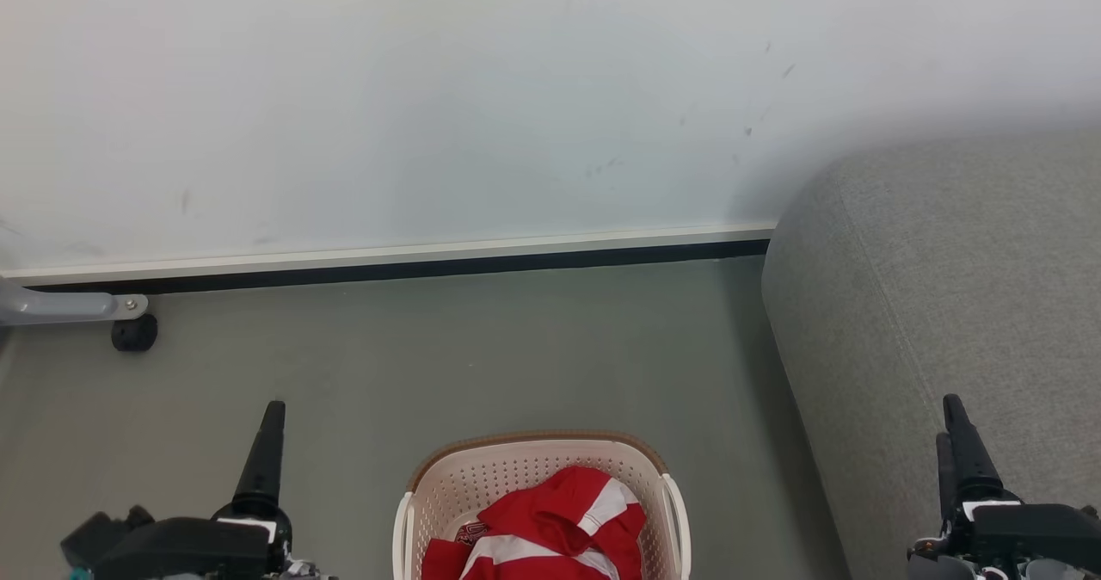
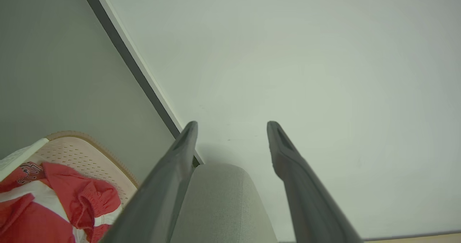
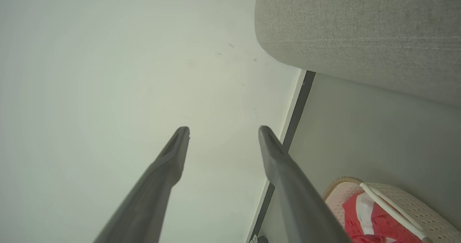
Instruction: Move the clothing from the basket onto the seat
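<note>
Head view: crumpled red clothing (image 1: 559, 511), perforated basket (image 1: 486, 477), rounded woven seat (image 1: 946, 287).

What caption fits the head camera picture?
Red and white clothing in a cream perforated plastic basket beside a large grey fabric seat; left end effector and right end effector open.

Plain white wall (image 1: 430, 89), faint scuffs; white-and-black skirting (image 1: 387, 262) along base; grey-green floor (image 1: 473, 348); grey leg (image 1: 60, 306) on black caster (image 1: 134, 333) far left.
</note>
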